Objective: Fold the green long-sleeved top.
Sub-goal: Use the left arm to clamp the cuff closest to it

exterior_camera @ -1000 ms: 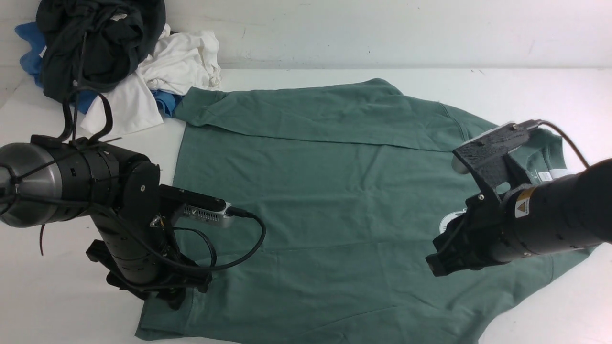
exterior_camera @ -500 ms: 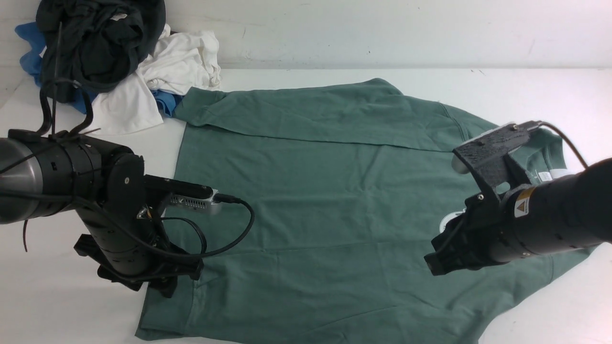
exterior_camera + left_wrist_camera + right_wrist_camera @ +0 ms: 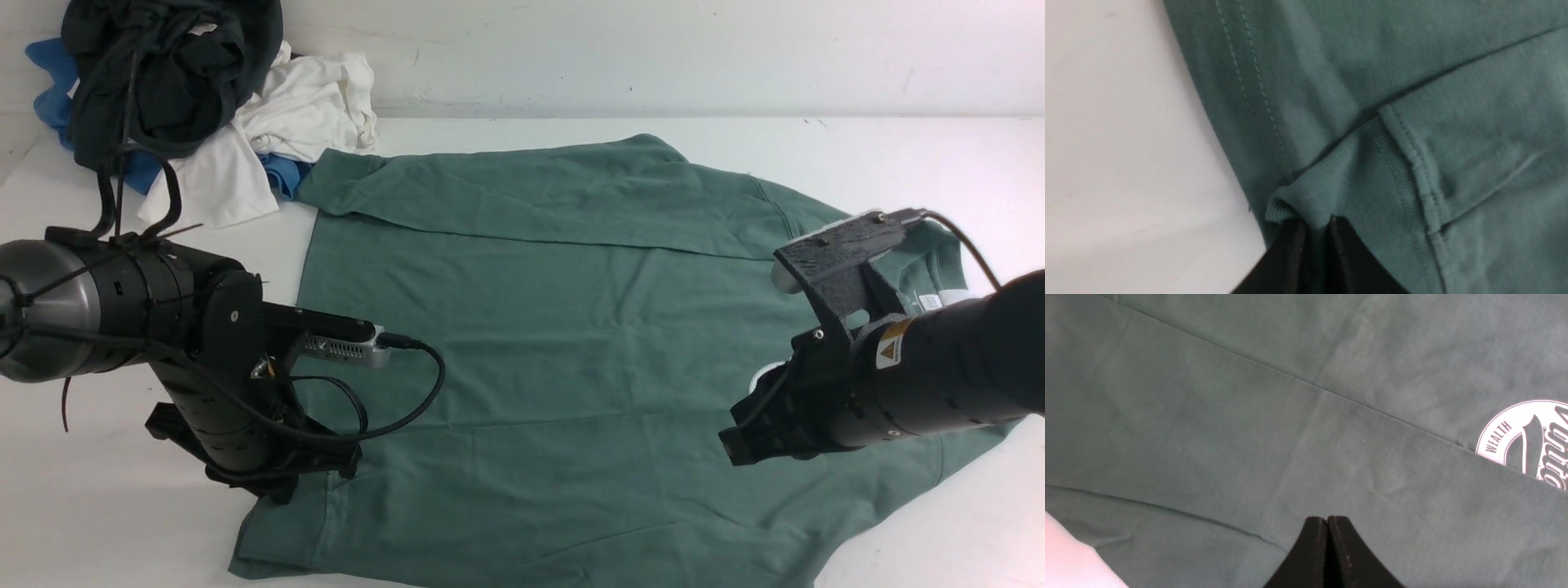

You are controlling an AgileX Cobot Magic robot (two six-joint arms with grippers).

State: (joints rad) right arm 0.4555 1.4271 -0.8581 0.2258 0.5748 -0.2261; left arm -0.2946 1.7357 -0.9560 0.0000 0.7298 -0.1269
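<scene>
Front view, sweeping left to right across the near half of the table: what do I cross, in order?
left gripper, shut on the cuff → flat middle of the green long-sleeved top → right gripper, shut on nothing.

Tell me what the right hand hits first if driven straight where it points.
The green top: the shut right hand aims at its plain fabric, nothing between; the gap is hard to judge.
</scene>
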